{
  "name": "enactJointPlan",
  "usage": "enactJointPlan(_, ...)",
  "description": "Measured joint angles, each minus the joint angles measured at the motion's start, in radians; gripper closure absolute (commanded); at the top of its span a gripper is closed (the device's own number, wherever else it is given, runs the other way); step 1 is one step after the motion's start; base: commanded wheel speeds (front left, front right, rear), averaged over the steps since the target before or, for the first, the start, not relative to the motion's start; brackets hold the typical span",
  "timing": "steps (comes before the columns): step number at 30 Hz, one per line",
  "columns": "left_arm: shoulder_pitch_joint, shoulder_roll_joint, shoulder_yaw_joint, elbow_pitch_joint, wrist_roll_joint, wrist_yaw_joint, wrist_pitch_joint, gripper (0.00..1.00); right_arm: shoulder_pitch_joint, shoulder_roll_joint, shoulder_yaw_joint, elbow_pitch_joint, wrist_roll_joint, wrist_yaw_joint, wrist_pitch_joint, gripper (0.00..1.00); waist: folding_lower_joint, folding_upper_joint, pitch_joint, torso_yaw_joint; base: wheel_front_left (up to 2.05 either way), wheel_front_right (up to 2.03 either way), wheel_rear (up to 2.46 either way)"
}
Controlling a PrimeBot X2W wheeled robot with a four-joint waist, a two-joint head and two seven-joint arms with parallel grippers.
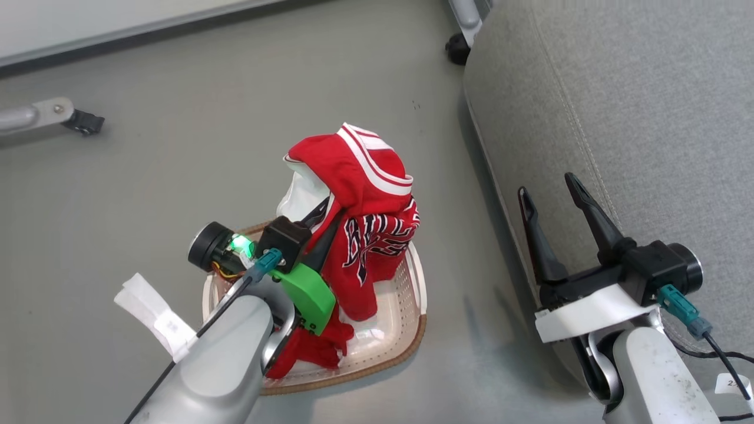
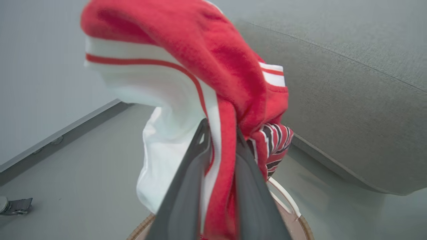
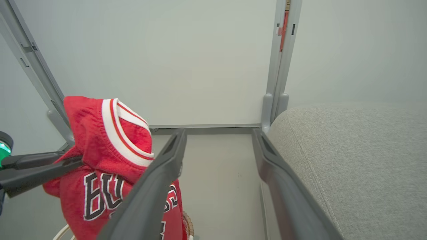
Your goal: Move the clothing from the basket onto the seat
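My left gripper is shut on the red jersey, holding it lifted above the cream basket with its lower end still hanging inside. Black-and-white lettering shows on the jersey, and its white-striped trim drapes over the top. The left fingers pinch the cloth between them. A second red piece lies in the basket under my left wrist. My right gripper stands open and holds nothing, beside the edge of the grey seat, which rises to the right of the basket.
The grey floor surrounds the basket. A caster foot of a metal frame sits at the far left, another caster near the seat's far corner. A white wall panel and frame posts stand behind.
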Motion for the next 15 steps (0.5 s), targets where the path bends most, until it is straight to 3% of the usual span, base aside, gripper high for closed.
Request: enactJointPlan(15, 0.084, -0.004, 0.123, -0.304, 0.07, -0.01, 0.0, 1.0, 0.094, 0.0, 0.002, 0.022, -0.006, 0.0, 0.0, 0.0, 0.0, 0.0, -0.199, 0.055, 0.0, 0.0, 0.0)
